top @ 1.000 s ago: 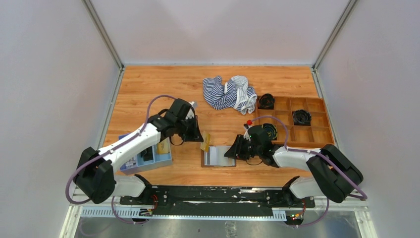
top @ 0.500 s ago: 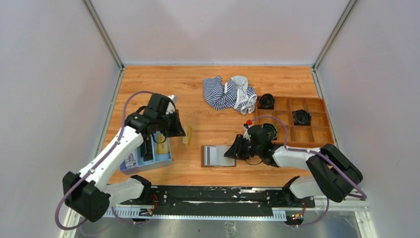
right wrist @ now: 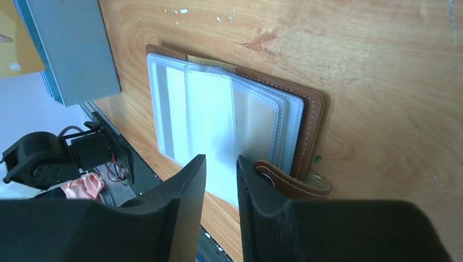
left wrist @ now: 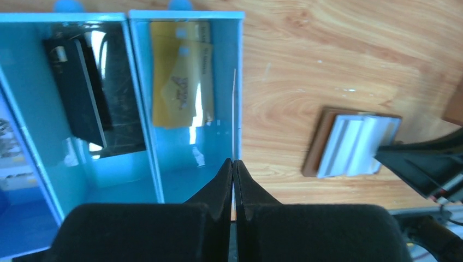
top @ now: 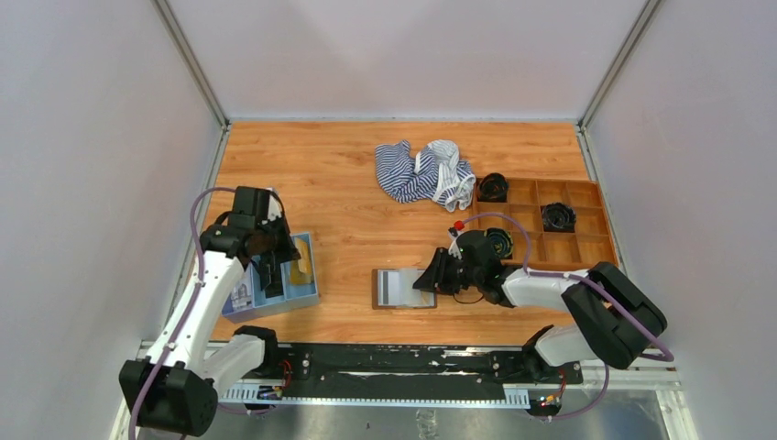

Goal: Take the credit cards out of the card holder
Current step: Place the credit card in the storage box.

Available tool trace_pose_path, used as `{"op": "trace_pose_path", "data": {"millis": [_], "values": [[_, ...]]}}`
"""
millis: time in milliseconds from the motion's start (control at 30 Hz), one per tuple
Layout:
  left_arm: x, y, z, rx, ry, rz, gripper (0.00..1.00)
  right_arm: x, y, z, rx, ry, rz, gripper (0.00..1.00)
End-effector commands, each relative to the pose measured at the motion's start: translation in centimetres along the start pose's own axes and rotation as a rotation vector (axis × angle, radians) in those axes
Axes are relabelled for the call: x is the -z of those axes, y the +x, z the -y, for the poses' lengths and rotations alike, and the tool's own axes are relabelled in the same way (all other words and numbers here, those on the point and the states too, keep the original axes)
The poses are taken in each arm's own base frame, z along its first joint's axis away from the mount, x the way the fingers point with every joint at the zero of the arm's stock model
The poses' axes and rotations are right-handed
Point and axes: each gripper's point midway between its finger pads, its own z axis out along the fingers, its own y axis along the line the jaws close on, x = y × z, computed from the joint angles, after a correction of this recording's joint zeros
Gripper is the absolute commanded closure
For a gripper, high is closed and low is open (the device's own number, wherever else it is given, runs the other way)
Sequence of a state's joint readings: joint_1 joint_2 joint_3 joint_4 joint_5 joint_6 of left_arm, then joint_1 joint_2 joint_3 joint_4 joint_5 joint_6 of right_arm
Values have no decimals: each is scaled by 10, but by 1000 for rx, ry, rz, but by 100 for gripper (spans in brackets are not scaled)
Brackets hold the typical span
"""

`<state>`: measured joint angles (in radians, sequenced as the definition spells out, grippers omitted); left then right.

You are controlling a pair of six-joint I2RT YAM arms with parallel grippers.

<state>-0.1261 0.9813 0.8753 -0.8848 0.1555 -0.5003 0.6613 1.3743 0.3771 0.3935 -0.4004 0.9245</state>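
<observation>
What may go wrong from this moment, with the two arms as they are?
1. The left gripper is shut over the tray's right wall, with a thin line running out from its tips, perhaps a card seen edge-on. If so, a release here may drop it outside the tray, not beside the gold card.
2. The right gripper rests at a clear pocket of the open holder; pulling may drag the holder or tear the pocket.

No text is legible (yellow card print blurs).
</observation>
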Motion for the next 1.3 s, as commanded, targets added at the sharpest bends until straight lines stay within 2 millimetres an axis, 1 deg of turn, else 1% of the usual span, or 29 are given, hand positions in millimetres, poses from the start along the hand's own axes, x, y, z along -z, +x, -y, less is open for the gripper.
{"op": "trace_pose_path", "data": {"millis": [0,233,367,533,600,633,733,767,800,833,933,1100,1167,1200,1267], "values": [[-2,1,-26,-1,-113,25,100,-2,21,34,-8,127,-59,68],[-12,-2,-28,-10,-137,-7,100,-1,22,36,-15,127,-57,68],[-25,-1,-20,-12,-90,-51,100,-2,23,36,-16,128,-61,68],[-43,-6,-18,-21,-81,-62,100,-1,22,35,-17,123,-59,68],[-49,-6,-22,-15,-103,-81,100,-1,21,35,-18,125,-55,68],[-51,-5,-23,-13,-112,-92,97,0,21,35,-15,125,-54,68],[-55,-4,-27,-6,-131,-106,84,1,21,35,-17,127,-51,68],[-56,-4,-28,-5,-138,-103,82,1,21,35,-16,128,-50,68],[-55,-4,-29,-3,-146,-100,72,1,21,35,-16,130,-49,68],[-54,-5,-31,-4,-158,-88,68,1,22,35,-16,130,-51,68],[-47,-10,-29,-5,-150,-57,67,0,22,36,-16,131,-55,68],[-20,-27,-21,1,-142,35,64,-1,21,35,-14,132,-57,68],[-8,-33,-15,0,-122,69,62,-1,21,35,-12,133,-58,68],[-3,-35,-11,-4,-105,80,59,-1,20,35,-10,133,-57,68],[6,-38,-2,-9,-63,96,56,0,20,34,-7,132,-55,68]]}}
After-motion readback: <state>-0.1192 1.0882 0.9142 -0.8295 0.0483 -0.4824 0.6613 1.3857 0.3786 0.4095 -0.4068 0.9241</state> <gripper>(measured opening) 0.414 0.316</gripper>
